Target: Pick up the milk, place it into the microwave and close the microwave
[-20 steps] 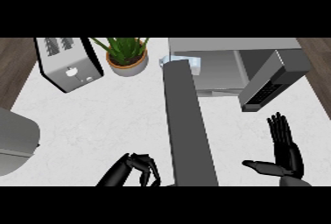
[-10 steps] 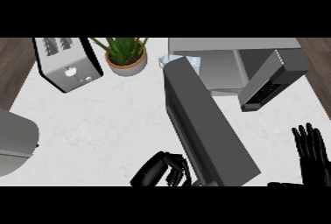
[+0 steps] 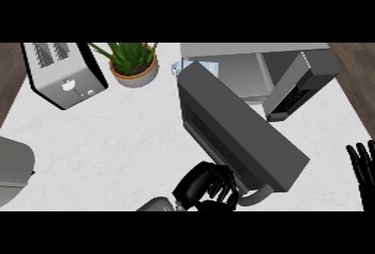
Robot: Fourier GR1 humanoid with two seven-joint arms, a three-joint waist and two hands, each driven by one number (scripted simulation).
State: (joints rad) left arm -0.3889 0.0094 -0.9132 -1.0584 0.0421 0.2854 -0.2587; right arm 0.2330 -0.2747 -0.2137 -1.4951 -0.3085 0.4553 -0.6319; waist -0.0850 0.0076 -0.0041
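Note:
The microwave (image 3: 253, 52) stands at the back right, its control panel (image 3: 293, 96) facing me. Its dark door (image 3: 234, 131) is hinged at the left and stands partly open, angled toward the lower right. A pale blue and white milk carton (image 3: 194, 67) peeks out above the door's hinge end, in the microwave's mouth. My left hand (image 3: 205, 184) is at the bottom centre, its relaxed fingers against the outer face of the door near the free end and handle (image 3: 253, 196). My right hand (image 3: 362, 166) rests open at the right edge, fingers up.
A silver toaster (image 3: 62, 74) stands at the back left, with a potted plant (image 3: 132, 64) beside it. A grey rounded object (image 3: 13, 168) sits at the left edge. Bare white counter (image 3: 110, 134) lies between them and the door.
The door has swung from pointing straight at me round to the right, toward the microwave. My left hand followed it rightward. My right hand drew back to the right edge.

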